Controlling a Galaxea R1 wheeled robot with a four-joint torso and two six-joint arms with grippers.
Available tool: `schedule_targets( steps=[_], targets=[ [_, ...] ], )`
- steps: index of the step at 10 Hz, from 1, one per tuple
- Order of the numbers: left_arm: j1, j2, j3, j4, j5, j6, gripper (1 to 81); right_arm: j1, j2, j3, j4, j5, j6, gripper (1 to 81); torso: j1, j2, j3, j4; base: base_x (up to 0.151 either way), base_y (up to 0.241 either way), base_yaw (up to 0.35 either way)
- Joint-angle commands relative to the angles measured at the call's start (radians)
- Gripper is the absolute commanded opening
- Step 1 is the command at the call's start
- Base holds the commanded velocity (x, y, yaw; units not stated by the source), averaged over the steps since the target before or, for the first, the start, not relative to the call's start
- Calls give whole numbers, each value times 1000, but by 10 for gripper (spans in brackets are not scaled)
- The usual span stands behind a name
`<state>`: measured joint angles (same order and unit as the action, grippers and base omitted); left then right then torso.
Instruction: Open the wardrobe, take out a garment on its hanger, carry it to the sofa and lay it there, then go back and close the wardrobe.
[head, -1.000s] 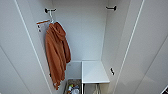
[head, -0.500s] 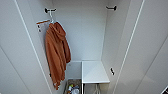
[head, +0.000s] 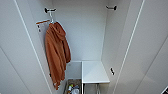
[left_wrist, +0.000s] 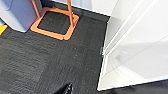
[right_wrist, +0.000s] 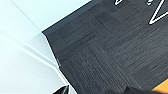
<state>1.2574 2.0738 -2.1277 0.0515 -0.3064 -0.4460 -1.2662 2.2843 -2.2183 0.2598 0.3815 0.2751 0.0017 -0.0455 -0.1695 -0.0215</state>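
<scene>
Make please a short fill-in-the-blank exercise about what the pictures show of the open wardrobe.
1. The wardrobe doors stand ____.
2. The hoodie hanging inside is ____ in colour.
3. The hoodie hangs on the ____ side of the wardrobe in the head view.
4. The floor beside the door is dark ____.

Missing words: open; orange; left; carpet

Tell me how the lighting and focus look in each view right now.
Head view: soft and blurred, wardrobe interior evenly lit, orange hoodie throwing little shadow. Left wrist view: pale sheen on the white door, carpet blurry. Right wrist view: white panel washed out.
</scene>
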Motion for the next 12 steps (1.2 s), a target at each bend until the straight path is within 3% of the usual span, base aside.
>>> schedule_targets(
  steps=[1, 4, 6, 8, 12],
  targets=[
    [-213, -109, -98, -15, 173, -111, 811, 205, -127, -70, -2, -130, 320, 811, 0, 0, 0, 0, 0, 0, 0],
    [-362, -63, -89, -21, 357, -188, 811, 354, -210, 196, -1, -209, 441, 811, 1, 1, -1, 0, 0, 0, 0],
    [-413, -12, 21, -24, 466, -188, 811, 412, -194, 331, -2, -315, 446, 811, 1, 1, -2, 0, 0, 0, 0],
    [-414, 66, 144, -24, 469, -188, 811, 411, -124, 416, -34, -354, 443, 811, 2, 2, -2, 0, 0, 0, 0],
    [-404, 193, 163, 25, 520, -172, 811, 339, 25, 513, -117, -331, 437, 811, 2, 2, -3, 0, 0, 0, 0]
  ],
)
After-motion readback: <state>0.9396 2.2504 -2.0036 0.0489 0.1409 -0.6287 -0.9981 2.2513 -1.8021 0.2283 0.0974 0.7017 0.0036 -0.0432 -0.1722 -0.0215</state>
